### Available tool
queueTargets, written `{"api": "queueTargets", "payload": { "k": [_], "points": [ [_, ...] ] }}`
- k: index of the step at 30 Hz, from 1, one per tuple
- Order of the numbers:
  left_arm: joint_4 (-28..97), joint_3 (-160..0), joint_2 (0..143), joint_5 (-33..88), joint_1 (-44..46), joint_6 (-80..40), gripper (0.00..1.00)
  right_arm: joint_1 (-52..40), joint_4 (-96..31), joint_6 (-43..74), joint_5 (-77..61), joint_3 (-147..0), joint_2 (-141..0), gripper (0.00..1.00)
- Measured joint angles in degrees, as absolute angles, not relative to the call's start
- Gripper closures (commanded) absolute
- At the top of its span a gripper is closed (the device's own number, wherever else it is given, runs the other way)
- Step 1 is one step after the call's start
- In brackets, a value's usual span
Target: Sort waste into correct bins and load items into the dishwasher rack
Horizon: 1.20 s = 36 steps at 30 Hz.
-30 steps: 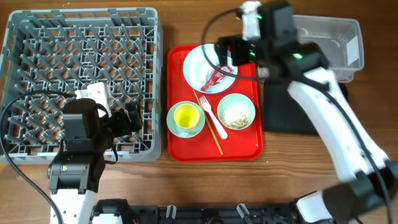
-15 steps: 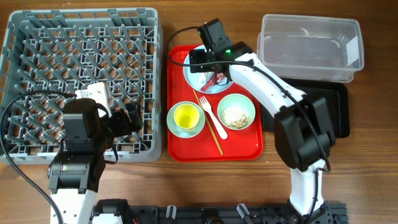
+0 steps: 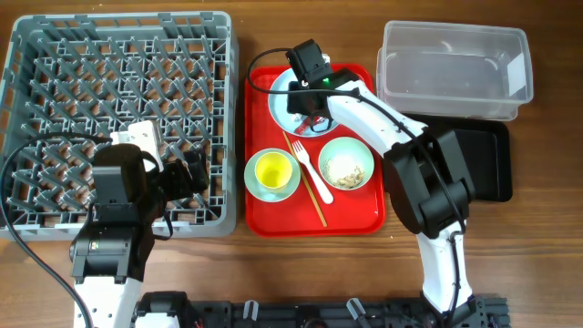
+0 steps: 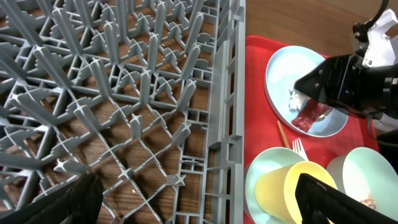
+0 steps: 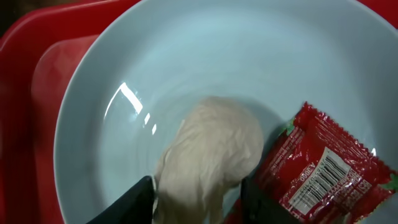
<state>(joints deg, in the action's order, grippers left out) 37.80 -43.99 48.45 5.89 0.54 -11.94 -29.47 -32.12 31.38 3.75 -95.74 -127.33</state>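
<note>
My right gripper is down in the round white plate, its two black fingers pressed against either side of the crumpled white tissue. The red foil wrapper lies just right of the tissue, on the plate. From overhead, the right gripper covers the plate at the back of the red serving tray. My left gripper hangs wide open over the right edge of the grey dishwasher rack, holding nothing. The yellow cup sits in a mint bowl.
A second mint bowl holds rice-like crumbs. The white fork and chopsticks lie between the bowls. At the back right stands the clear tub, with the black tray in front of it.
The right arm swung left from beside the clear tub and dropped onto the plate. Its jaws narrowed from wide open onto the tissue. The left arm stayed put.
</note>
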Motion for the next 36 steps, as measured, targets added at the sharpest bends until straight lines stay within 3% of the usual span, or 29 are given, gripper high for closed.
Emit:
{"api": "queueTargets", "payload": {
  "k": [4, 11, 15, 16, 17, 18, 19, 20, 28, 36],
  "points": [
    [37.8, -44.0, 48.4, 5.9, 0.5, -11.9, 0.00, -29.5, -33.1, 31.7, 3.7, -95.7, -127.3, 0.96],
    [37.8, -44.0, 48.4, 5.9, 0.5, -11.9, 0.00, -25.9, -35.6, 30.8, 4.1, -95.7, -120.3, 0.96],
    [37.8, -44.0, 48.4, 5.9, 0.5, -11.9, 0.00, -15.9, -39.3, 31.0, 5.7, -96.2, -107.6, 0.96],
    [37.8, -44.0, 48.4, 5.9, 0.5, -11.9, 0.00, -13.1, -40.8, 31.7, 6.3, -96.4, -106.6, 0.88],
    [37.8, -44.0, 48.4, 5.9, 0.5, -11.9, 0.00, -10.8, -42.6, 32.6, 6.6, -96.6, -106.5, 0.67],
    [37.8, -44.0, 48.4, 5.9, 0.5, -11.9, 0.00, -8.6, -43.9, 33.6, 6.5, -96.6, -106.7, 0.32],
    [37.8, -44.0, 48.4, 5.9, 0.5, -11.9, 0.00, -6.8, -43.5, 34.2, 5.3, -96.5, -106.8, 0.14],
    [37.8, -44.0, 48.4, 5.9, 0.5, -11.9, 0.00, -5.1, -42.2, 34.8, 3.2, -96.5, -106.8, 0.09],
    [37.8, -44.0, 48.4, 5.9, 0.5, -11.9, 0.00, -6.5, -44.2, 34.5, -8.0, -96.5, -106.8, 0.07],
    [38.0, -44.0, 48.4, 5.9, 0.5, -11.9, 0.00, -21.8, -46.7, 37.8, -1.4, -96.5, -107.6, 0.10]
  ]
}}
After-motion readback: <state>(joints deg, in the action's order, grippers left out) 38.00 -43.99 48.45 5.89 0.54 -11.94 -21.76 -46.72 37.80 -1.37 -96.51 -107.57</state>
